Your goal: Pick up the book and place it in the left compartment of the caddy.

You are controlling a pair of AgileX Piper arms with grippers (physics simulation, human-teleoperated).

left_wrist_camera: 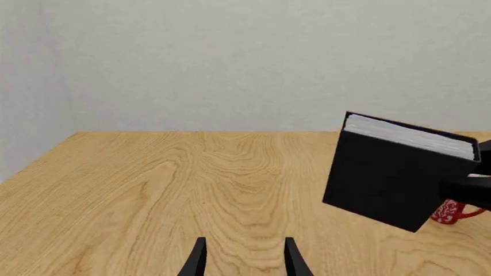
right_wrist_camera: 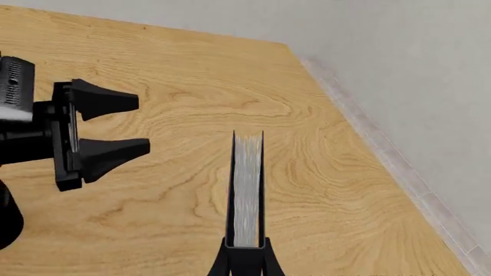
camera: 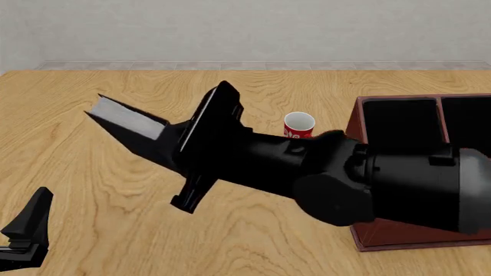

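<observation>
Book [camera: 130, 129] tilted in mid-air above table [camera: 92, 190] centre, clamped in right claw [right_wrist_camera: 245, 253], caddy [camera: 399, 123] at right edge, mug [camera: 298, 125] beside it, left claw [right_wrist_camera: 107, 123] spread, empty, near front-left corner

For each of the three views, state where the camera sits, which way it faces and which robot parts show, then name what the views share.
Front view: fixed above and behind the arms, facing forward and down; shows the right arm, book, red mug, caddy.
Left wrist view: behind the left gripper, looking along the open fingers across the table.
Right wrist view: behind the right gripper, shut on the book; the left gripper passes through.
Shared: the book appears in all three.
</observation>
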